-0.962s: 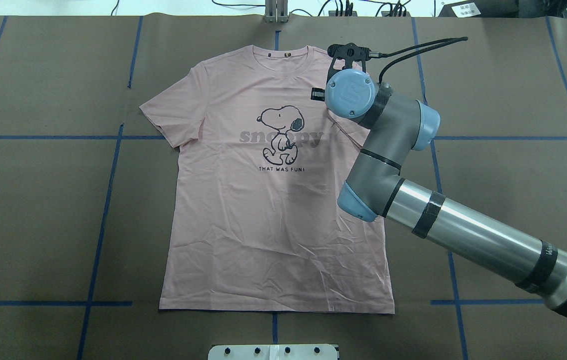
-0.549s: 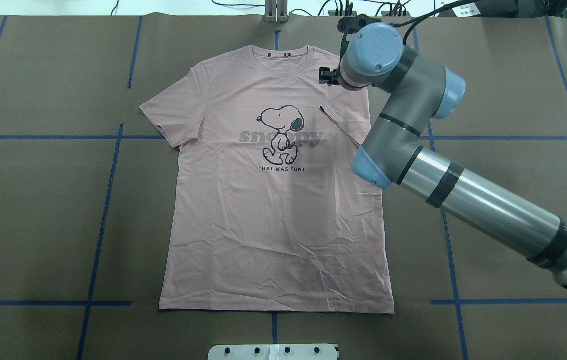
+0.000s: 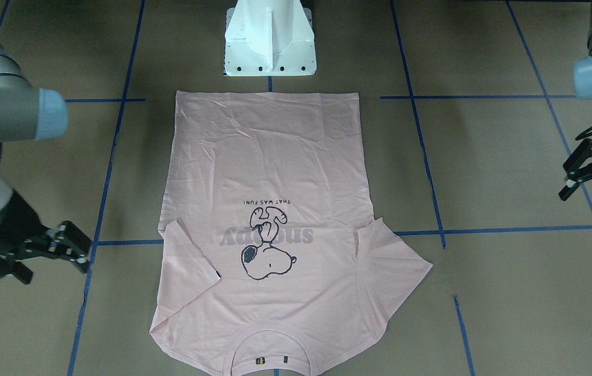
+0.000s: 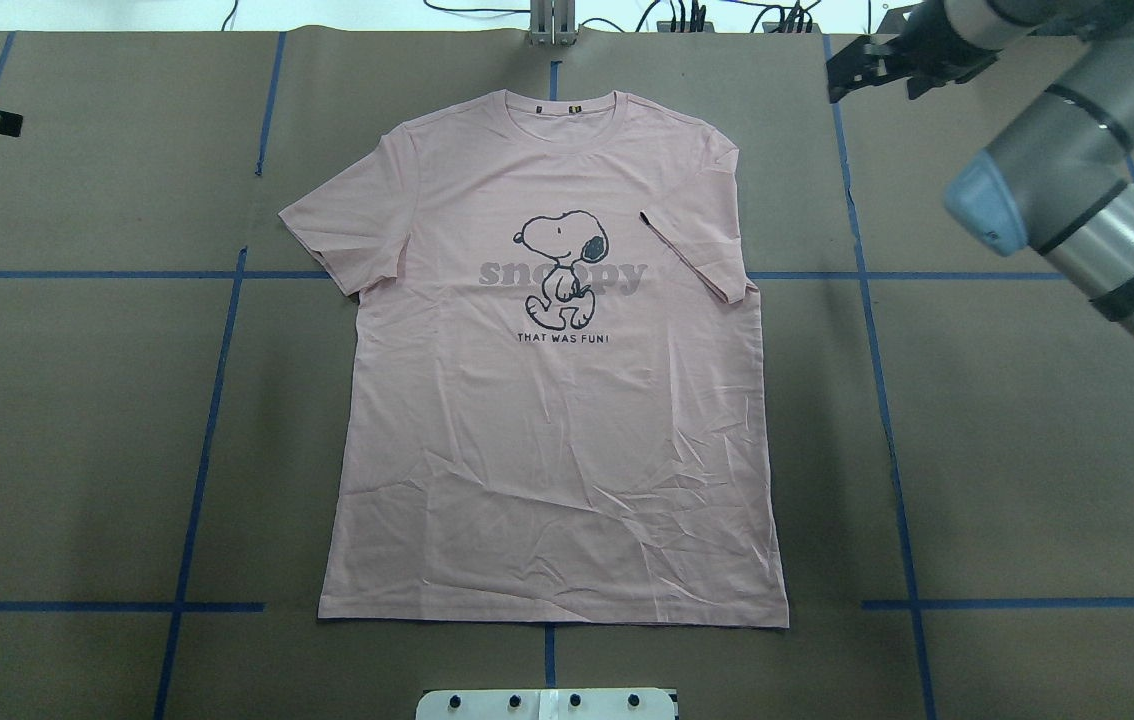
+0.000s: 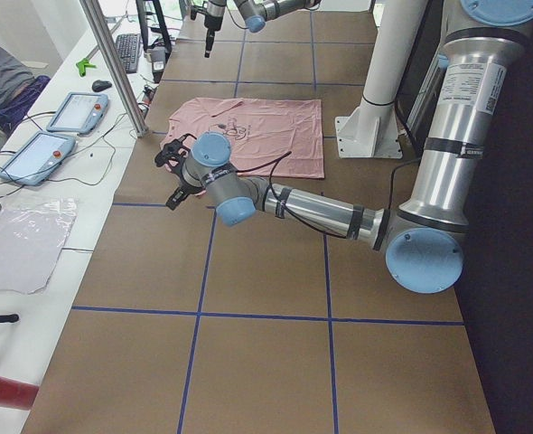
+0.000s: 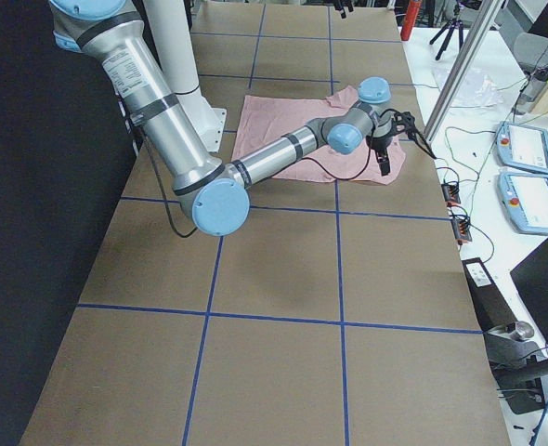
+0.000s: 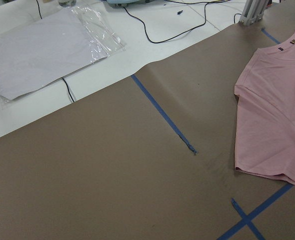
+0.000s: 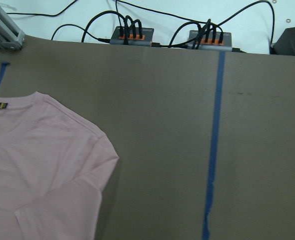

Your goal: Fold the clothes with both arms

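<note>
While well clear of the flat T-shirt (image 4: 547,430), left pincer (image 3: 586,206) and right pincer (image 4: 872,80) both agape, empty.

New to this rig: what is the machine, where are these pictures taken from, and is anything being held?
It is a robot with two grey-and-silver jointed arms on a white pedestal, each ending in a black two-finger claw. One camera looks down from behind the robot, one faces it from opposite, two watch from either end, and one rides on each wrist. On the brown paper-covered table, marked with blue tape lines, a pale pink short-sleeved T-shirt with a Snoopy drawing lies face up. The sleeve on the robot's right is folded over the chest; the other sleeve lies flat. The left claw and right claw are open, clear of the shirt, holding nothing.
</note>
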